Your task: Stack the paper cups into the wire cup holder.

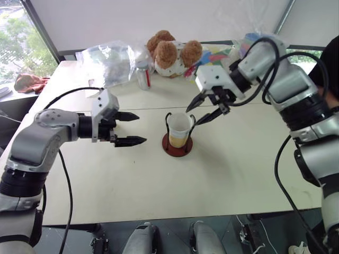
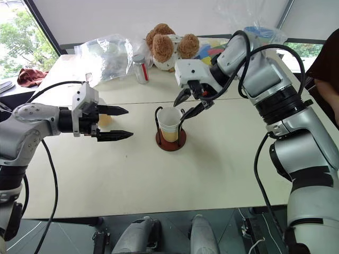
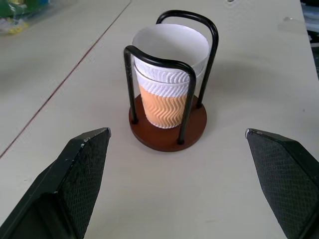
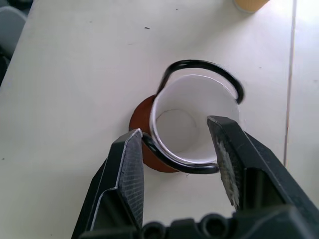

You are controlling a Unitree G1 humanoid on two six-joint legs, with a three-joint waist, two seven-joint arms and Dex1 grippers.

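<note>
Two nested paper cups point(image 3: 169, 74), white above an orange band, stand upright inside the wire cup holder point(image 3: 187, 102), whose dark red base point(image 1: 177, 147) rests mid-table. My right gripper point(image 4: 174, 129) hovers just over the cups' rim, open: one finger is outside the rim, the other over the mouth. To the left of the holder, my left gripper point(image 1: 142, 128) points at it with its fingers wide open and nothing between them. Part of another orange paper cup point(image 2: 104, 119) shows behind the left gripper.
At the back of the table are a crumpled clear plastic bag point(image 1: 114, 63), a small can point(image 1: 143, 75) and a teddy bear point(image 1: 172, 50). A red cloth point(image 1: 29, 82) lies far left. A person's dark sleeve point(image 1: 328, 63) shows at the right.
</note>
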